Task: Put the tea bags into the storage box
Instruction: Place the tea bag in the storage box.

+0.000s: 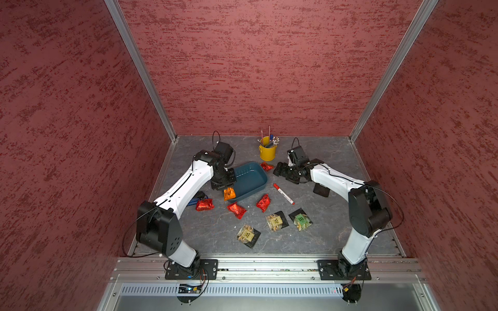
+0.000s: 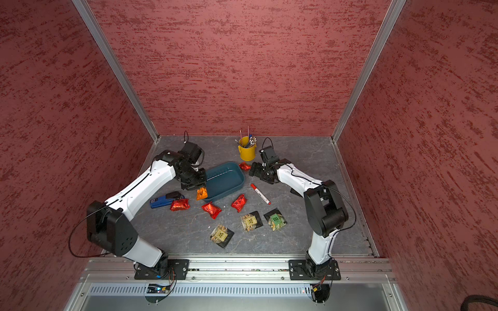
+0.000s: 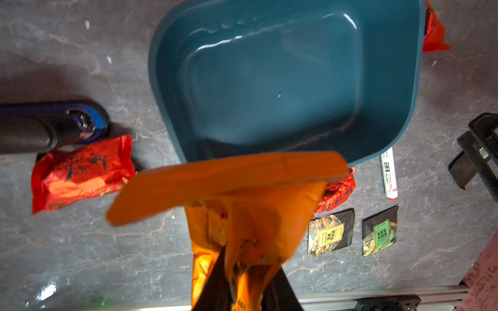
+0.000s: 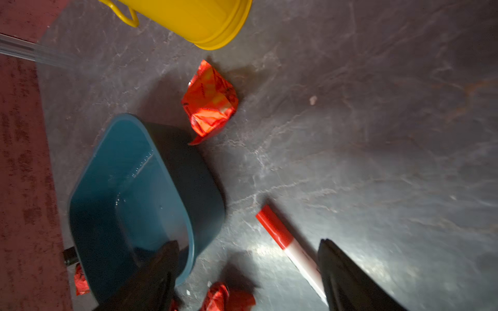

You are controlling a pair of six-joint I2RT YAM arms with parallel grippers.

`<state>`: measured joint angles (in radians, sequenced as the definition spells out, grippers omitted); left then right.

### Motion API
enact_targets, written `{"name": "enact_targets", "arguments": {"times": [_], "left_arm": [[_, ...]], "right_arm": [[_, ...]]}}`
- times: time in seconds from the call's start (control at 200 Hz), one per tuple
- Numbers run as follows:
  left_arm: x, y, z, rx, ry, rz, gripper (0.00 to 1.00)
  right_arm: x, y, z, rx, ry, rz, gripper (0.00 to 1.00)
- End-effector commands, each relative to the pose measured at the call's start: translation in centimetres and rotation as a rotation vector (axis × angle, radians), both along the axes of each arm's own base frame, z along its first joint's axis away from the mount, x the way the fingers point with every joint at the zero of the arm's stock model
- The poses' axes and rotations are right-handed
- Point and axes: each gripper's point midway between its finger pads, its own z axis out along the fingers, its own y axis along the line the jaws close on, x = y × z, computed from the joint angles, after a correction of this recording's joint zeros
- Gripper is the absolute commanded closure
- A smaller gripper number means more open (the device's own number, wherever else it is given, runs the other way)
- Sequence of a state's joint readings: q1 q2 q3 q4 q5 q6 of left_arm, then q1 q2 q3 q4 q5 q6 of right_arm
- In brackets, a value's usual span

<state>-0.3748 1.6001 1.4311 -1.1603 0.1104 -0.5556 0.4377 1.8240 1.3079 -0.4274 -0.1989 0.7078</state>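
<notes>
My left gripper (image 1: 227, 189) is shut on an orange foil tea bag (image 1: 229, 194), which hangs over the near left corner of the teal storage box (image 1: 252, 185). In the left wrist view the orange tea bag (image 3: 242, 194) is pinched between the black fingers (image 3: 215, 290), and nothing lies in the storage box (image 3: 269, 86). Red foil tea bags (image 1: 204, 205) (image 1: 236, 210) (image 1: 263, 202) lie in front of the box, and one more red tea bag (image 1: 266, 166) behind it. Three black sachets (image 1: 275, 221) lie nearer the front. My right gripper (image 1: 280, 171) is open with nothing between its fingers, right of the box.
A yellow bucket (image 1: 267, 152) with pens stands behind the box. A red-capped white marker (image 1: 283, 194) lies to the box's right, under my right gripper (image 4: 248, 245). A blue stapler-like object (image 2: 165, 199) lies at the left beside a red tea bag. Red walls enclose the table.
</notes>
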Motion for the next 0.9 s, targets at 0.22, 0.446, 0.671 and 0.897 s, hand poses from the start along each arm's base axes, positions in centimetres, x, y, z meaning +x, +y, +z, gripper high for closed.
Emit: {"name": "enact_targets", "arguments": {"times": [0.22,0.446,0.671,0.897], "left_arm": [[6.3,-2.2,-2.7,-0.046,-0.029,-0.059,0.78],[8.5,-3.6,-5.0,-0.078,-0.006,-0.074,0.60],[9.0,-3.1,-3.7,-0.052,-0.041,-0.069,0.15],[7.9,-0.8,-1.0,-0.028,-0.087,-0.041,0.02]], "right_arm": [[5.8,3.6,1.3,0.161,-0.092,-0.051,0.16],[7.1,3.4,-0.7,0.158,-0.067,-0.129,0.16],[8.1,3.9,-1.9,0.165,-0.073,-0.130,0.18],[8.5,3.9,-3.2,0.163,-0.065,-0.142,0.22]]}}
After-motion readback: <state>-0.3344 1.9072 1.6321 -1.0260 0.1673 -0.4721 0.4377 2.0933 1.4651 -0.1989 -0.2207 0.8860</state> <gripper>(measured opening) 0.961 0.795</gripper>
